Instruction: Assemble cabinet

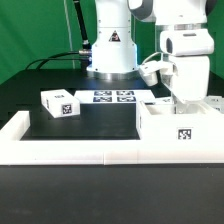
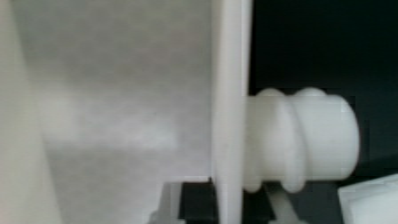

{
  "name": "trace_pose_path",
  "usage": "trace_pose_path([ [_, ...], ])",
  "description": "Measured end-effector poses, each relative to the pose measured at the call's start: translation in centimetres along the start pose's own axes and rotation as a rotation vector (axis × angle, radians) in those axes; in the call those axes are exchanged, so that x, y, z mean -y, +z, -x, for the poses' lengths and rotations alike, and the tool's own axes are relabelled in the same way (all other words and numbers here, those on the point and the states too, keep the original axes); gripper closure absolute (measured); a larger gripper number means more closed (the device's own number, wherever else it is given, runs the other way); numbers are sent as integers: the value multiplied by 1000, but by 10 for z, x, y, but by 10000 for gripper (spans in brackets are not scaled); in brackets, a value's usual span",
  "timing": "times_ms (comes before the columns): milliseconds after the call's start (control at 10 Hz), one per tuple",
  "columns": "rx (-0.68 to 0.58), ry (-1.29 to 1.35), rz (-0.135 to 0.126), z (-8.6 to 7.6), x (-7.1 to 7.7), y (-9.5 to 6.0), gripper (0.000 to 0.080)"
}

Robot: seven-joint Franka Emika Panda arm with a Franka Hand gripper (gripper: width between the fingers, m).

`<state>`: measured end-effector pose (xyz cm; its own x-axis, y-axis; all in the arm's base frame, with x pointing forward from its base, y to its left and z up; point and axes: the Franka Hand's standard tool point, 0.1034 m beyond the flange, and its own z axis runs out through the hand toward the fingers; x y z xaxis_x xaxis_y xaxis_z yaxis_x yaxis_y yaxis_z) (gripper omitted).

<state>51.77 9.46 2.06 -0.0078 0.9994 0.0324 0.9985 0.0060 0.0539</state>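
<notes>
While the tool hung over the cabinet body, exterior view three o'clock, it gripped a thin white panel. One marked block lay at nine o'clock.

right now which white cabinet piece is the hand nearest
The big body on the exterior view's right: the hand is at its top. The small block sits apart.

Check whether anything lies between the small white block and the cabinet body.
Nothing visible: bare black table separates the block from the cabinet body; the flat marker board lies just behind that path.
</notes>
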Motion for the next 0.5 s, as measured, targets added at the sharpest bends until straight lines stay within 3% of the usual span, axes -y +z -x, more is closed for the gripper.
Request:
trace_pose_path([
  [200, 1, -4, -8, -10, -1, 0, 764],
  [500, 1, 1, -10, -12, -1, 0, 764],
])
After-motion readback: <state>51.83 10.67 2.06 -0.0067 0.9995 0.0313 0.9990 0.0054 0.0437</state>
